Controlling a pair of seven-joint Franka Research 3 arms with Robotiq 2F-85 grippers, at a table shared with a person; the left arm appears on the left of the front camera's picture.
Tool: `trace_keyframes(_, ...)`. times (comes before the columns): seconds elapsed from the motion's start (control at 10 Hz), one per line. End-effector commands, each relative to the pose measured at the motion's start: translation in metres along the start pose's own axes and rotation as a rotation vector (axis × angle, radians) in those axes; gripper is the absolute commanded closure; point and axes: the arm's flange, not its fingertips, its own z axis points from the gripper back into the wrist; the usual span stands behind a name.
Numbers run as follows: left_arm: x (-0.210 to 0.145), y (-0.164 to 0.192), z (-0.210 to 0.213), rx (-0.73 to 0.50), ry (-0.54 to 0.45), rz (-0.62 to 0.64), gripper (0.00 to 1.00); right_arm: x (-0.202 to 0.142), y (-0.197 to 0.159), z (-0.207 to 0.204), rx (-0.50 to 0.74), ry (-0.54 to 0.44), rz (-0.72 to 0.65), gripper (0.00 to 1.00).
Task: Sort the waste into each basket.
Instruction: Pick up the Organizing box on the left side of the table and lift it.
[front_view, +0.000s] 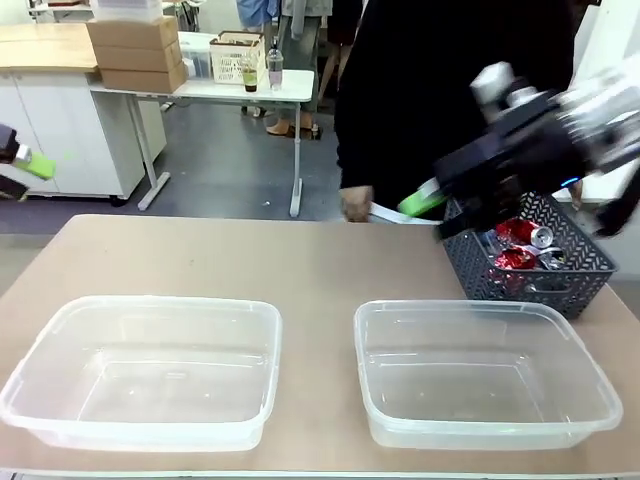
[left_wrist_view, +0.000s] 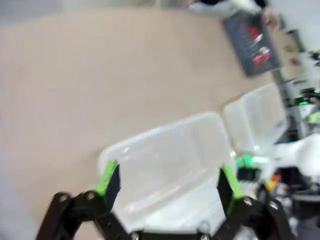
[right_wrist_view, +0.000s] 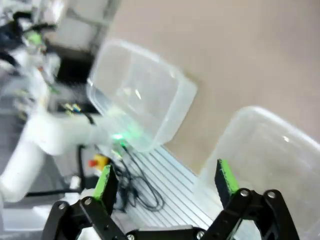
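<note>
The waste, red and silver cans (front_view: 520, 246), lies in a dark grey mesh basket (front_view: 575, 272) at the table's right rear. It also appears far off as red cans (left_wrist_view: 257, 45) in the left wrist view. Two clear baskets stand at the front: the left basket (front_view: 60, 330) and the right basket (front_view: 590, 370). My right gripper (front_view: 440, 210), blurred, hangs just left of the grey basket; its wrist view shows the gripper (right_wrist_view: 165, 180) open and empty. My left gripper (front_view: 25, 175) is at the far left edge, high above the table. In its own view the left gripper (left_wrist_view: 167, 180) is open above a clear basket (left_wrist_view: 165, 145).
A person in black stands behind the table, one hand (front_view: 355, 204) at the far edge beside a white object. The tabletop (front_view: 250, 260) between the baskets and the far edge is bare. Tables and boxes (front_view: 135, 50) stand in the background.
</note>
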Motion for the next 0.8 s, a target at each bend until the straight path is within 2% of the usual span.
trace_keyframes(0.0,-0.037,-0.032,-0.038,0.047,0.23,-0.066,0.0,0.031,0.022,-0.071,-0.144,0.046,0.036,0.0)
trace_keyframes(0.1,-0.03,-0.035,-0.055,0.011,0.246,-0.088,0.0,0.031,0.028,-0.077,-0.134,-0.019,0.071,0.0)
trace_keyframes(0.2,-0.021,-0.038,-0.063,-0.069,0.183,-0.082,0.0,-0.005,0.034,-0.054,-0.067,0.052,0.054,0.0)
trace_keyframes(0.3,-0.013,-0.031,-0.021,0.055,0.194,-0.054,0.0,-0.005,0.034,-0.054,-0.067,0.052,0.054,0.0)
trace_keyframes(0.4,-0.013,-0.031,-0.021,0.055,0.194,-0.054,0.0,-0.005,0.034,-0.054,-0.067,0.052,0.054,0.0)
trace_keyframes(0.5,-0.008,-0.043,-0.041,0.014,0.226,-0.074,0.0,0.002,0.041,-0.079,-0.09,0.049,0.084,0.0)
trace_keyframes(0.6,-0.005,-0.038,-0.078,0.203,0.297,-0.031,0.0,0.012,0.065,-0.116,-0.204,0.171,0.043,0.0)
trace_keyframes(0.7,-0.015,-0.025,-0.101,0.267,0.407,0.027,0.0,0.023,0.075,-0.142,-0.237,0.151,-0.043,0.0)
